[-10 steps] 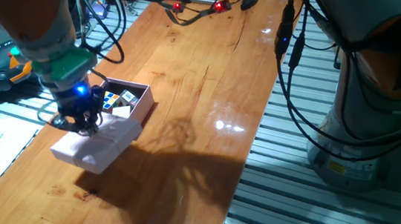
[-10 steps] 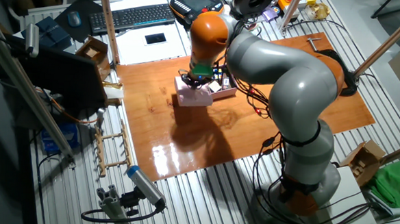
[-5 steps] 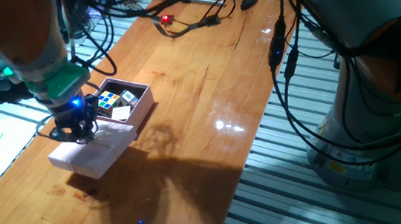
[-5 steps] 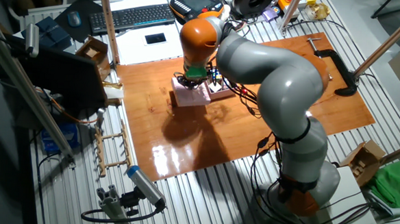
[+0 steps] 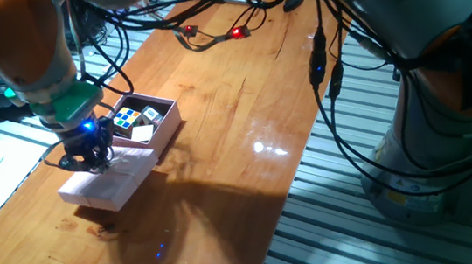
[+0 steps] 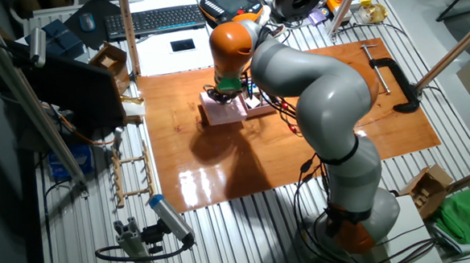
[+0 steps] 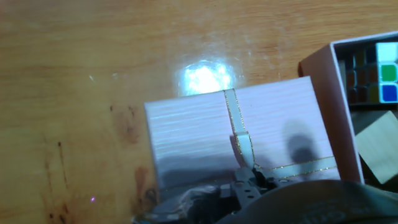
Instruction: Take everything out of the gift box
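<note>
Hand view showed the tool (image 7: 249, 186) pinching the ribbon of the pale pink cardboard lid (image 7: 236, 143), held just above the worktop (image 7: 93, 74) beside the open pink gift box (image 5: 149, 123). That exposed the multicoloured puzzle cube (image 5: 127, 118) and plain tan cube (image 7: 380, 144) inside.

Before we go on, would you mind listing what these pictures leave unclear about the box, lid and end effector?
- End effector: open or shut cannot be told; its fingers are lost against the lid in both fixed views and cut off by the hand view's bottom edge.
- Gift box: mostly cut off by the hand view's right edge; the arm hides it in the other fixed view.
- Tiny whitish piece: too small to identify.
</note>
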Available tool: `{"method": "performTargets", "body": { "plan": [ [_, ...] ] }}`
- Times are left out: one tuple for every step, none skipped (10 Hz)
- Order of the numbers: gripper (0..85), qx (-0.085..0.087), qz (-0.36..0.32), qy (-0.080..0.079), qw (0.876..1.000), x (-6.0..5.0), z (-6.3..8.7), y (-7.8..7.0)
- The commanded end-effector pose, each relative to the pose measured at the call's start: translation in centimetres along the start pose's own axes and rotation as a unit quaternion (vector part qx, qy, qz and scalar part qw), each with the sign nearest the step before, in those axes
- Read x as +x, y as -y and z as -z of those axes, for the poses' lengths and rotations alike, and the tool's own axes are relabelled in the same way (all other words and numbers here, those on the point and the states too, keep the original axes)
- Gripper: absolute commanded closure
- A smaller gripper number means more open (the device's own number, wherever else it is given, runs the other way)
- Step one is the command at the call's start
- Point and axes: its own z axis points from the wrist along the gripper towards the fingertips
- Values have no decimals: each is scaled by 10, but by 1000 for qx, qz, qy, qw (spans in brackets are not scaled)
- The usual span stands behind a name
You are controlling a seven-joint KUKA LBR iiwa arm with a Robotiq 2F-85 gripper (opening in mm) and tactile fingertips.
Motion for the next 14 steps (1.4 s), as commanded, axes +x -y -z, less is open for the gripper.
{"method": "performTargets", "body": {
  "plan": [
    [840,1,-2,0,1000,0,-4,-1],
    [840,7,-3,0,1000,0,-9,-2],
    [840,7,-3,0,1000,0,-13,-3],
    [840,7,-1,-1,1000,0,-15,-2],
    [840,7,1,-4,1000,0,-16,-1],
    [840,5,5,-5,1000,0,-19,1],
    [833,5,7,-6,1000,0,-21,1],
    [817,5,9,-4,1000,0,-24,1],
    [760,6,10,-1,1000,0,-27,0],
    [690,6,10,1,1000,0,-30,1],
    [643,5,10,2,1000,-1,-33,1],
    [587,4,8,4,1000,-1,-34,2],
    [560,4,6,5,1000,-1,-34,2],
    [540,3,4,5,1000,-1,-34,2]
  ]
}}
